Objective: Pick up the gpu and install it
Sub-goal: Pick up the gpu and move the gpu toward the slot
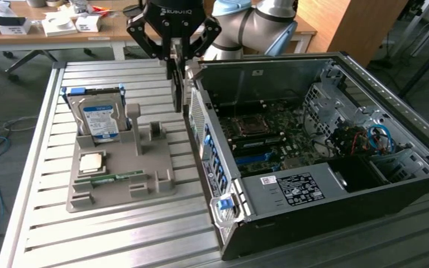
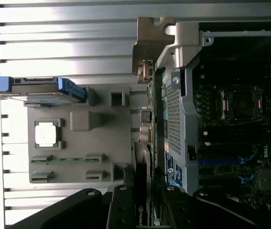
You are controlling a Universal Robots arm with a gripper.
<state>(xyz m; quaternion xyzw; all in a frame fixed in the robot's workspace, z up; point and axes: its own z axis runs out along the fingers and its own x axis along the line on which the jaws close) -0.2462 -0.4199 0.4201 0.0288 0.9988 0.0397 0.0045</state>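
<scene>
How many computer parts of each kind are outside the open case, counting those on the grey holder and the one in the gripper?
hard drive: 1
processor chip: 1
memory stick: 1
gpu, held by the gripper: 1
Total: 4

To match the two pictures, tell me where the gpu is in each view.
Exterior view: gpu hangs edge-on from the tool, beside the case outer wall.
Wrist view: gpu runs edge-on between grey tray and case.
Shared landmark: the hard drive standing in the tray.
</scene>
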